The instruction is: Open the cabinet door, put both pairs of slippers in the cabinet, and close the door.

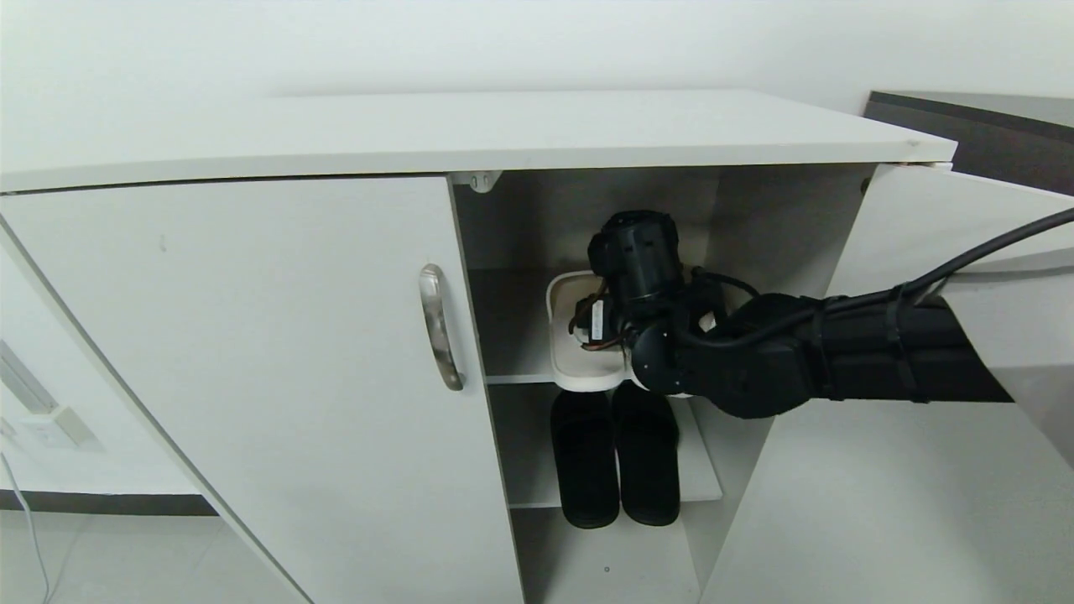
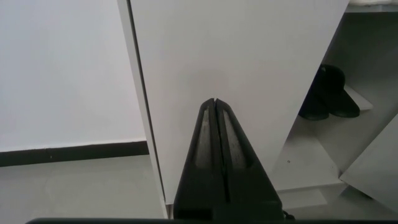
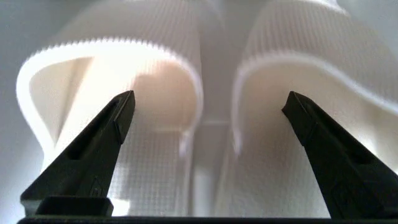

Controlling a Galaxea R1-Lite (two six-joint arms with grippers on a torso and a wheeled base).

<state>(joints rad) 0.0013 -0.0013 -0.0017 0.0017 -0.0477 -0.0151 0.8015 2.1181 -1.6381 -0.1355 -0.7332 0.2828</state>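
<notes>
White cabinet (image 1: 503, 134), right door (image 1: 881, 470) open: black slippers (image 1: 617, 461) at the lower shelf's (image 1: 705, 482) front edge; white slippers (image 1: 579, 369) at the upper shelf's (image 1: 512, 335) front edge, beneath the wide-spread right gripper (image 3: 209, 99). Left gripper (image 2: 214, 102), pressed closed, faces the left door (image 1: 252, 377).

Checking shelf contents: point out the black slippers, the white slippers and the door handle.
black slippers (image 1: 583, 453), head view, left slipper's upper.
white slippers (image 1: 579, 373), head view, near end.
door handle (image 1: 438, 327), head view, middle of bar.
</notes>
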